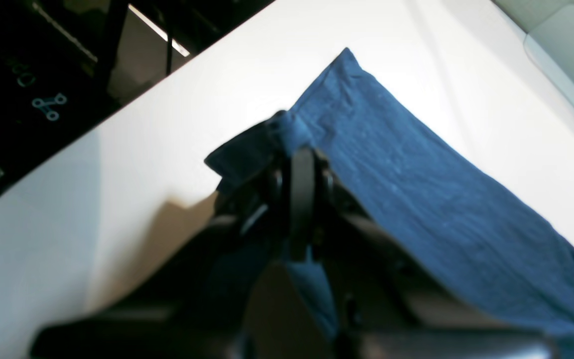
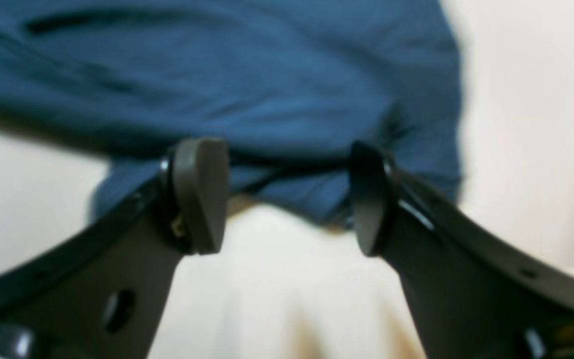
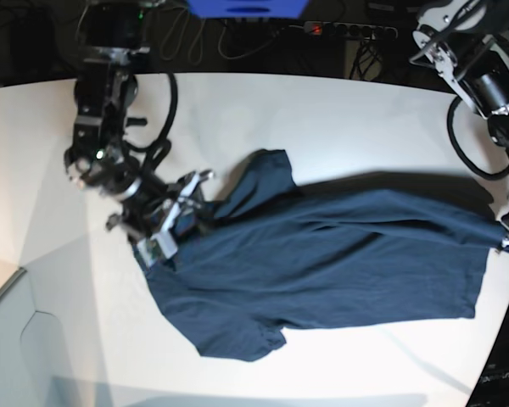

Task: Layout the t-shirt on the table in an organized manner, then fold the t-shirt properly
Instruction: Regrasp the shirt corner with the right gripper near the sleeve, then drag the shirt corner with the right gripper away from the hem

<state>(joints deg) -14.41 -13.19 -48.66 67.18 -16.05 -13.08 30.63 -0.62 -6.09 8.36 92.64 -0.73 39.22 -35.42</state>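
I see the t-shirt (image 3: 322, 263) spread on the tabletop (image 3: 339, 110), stretched between my two arms: one end just ahead of the right jaws, the opposite edge at the left jaws.

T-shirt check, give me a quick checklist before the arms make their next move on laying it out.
1. Left gripper shut on the t-shirt edge: ok.
2. Right gripper open, jaws apart, no cloth between them: ok.
3. Shirt lying flat on the table: not ok, wrinkled, and the edge at the left gripper is lifted.
4. Sleeves spread out: not ok, bunched.
5. Shirt fully on the table: cannot tell at the left gripper's side.
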